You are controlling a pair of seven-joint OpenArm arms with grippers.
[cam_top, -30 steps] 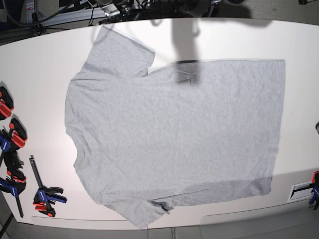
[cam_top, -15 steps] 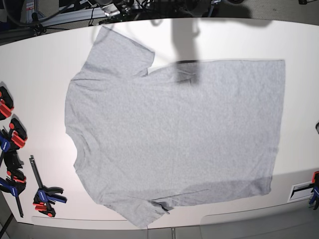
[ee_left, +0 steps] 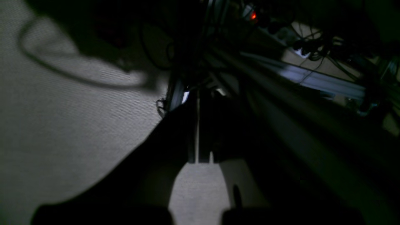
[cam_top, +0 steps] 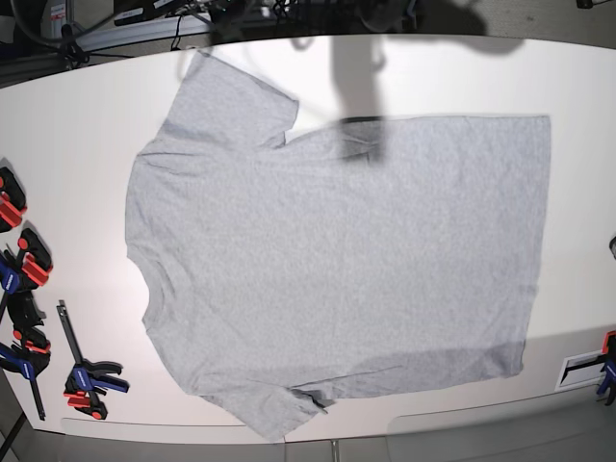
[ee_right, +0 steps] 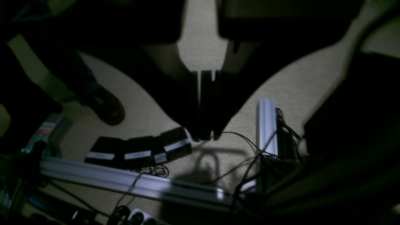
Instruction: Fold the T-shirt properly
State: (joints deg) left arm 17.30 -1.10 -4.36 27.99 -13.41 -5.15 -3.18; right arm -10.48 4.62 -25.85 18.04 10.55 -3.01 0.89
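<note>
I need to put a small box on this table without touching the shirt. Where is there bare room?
The white table is bare left of the T-shirt, above the clamps; also beyond the hem on the right, and a band along the top edge. The lower left is crowded with clamps; the shirt fills the middle.

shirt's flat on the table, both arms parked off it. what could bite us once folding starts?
1. The T-shirt's near sleeve is creased where it meets the body; folding over it would likely lock in the creases.
2. The clamps lie on the table close to the collar side; a sweeping arm or dragged cloth could catch them.
3. The hem end nears the table's edge and may slip off when pulled.
</note>
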